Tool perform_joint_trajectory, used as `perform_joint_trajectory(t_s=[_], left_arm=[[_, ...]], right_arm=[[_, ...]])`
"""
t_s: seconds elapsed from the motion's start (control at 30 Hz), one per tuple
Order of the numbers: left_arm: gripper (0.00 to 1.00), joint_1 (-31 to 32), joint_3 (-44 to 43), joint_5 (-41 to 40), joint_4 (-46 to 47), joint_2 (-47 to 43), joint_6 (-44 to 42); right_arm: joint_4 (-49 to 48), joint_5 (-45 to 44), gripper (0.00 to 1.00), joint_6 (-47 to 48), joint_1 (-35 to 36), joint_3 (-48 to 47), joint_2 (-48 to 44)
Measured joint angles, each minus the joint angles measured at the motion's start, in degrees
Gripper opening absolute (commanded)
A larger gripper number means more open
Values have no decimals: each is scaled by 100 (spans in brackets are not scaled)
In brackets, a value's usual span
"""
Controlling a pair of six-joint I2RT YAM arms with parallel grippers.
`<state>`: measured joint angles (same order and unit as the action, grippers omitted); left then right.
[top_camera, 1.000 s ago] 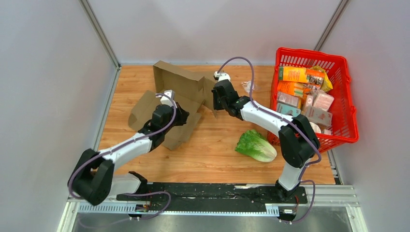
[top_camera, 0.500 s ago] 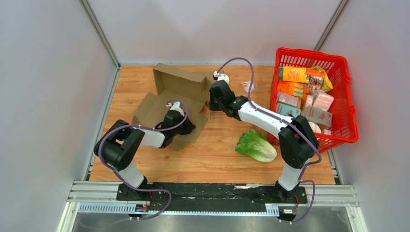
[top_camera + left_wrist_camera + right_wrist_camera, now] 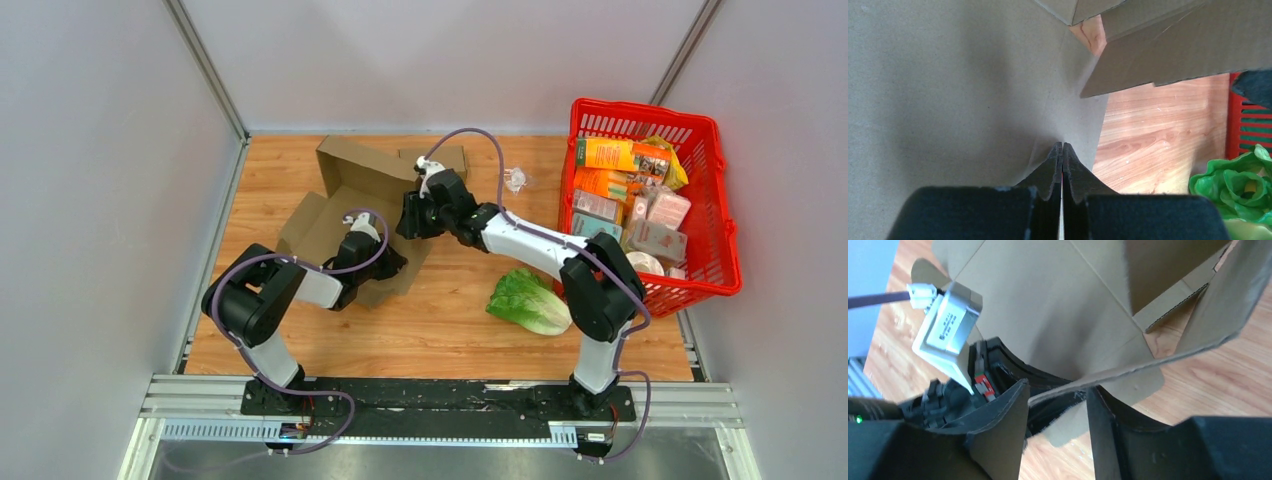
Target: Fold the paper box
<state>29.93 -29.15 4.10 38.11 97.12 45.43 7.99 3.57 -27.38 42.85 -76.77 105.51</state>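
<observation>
wooden table (image 3: 455,325); half-folded paper box (image 3: 368,170)

No legible text; print on white label (image 3: 945,322) too blurred

Plain brown cardboard box (image 3: 345,205), unprinted, corrugated at its cut edges, lying open and only partly formed on the far left part of the wooden table (image 3: 450,330). Base panel flat on the wood, back wall (image 3: 370,168) raised upright along the far side with a short corner turned at its left end, left side flap (image 3: 300,225) tilted up and outward. Near-right flap (image 3: 412,262) spread low over the tabletop, one more panel (image 3: 450,160) standing at the far right corner.
</observation>
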Motion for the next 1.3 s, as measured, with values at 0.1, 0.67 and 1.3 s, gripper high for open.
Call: perform_joint_trajectory(t_s=[0.1,0.67,1.3], left_arm=[[1,-2,33,2,114,31,35],[0,-7,37,79,289,122,35],[1,-13,39,129,374,166,28]], right_arm=[[-33,835,68,417,-385,249,-219],[525,415,74,2367,-1362,809,-1047],[-1823,1034,75,2909,-957,302,516]])
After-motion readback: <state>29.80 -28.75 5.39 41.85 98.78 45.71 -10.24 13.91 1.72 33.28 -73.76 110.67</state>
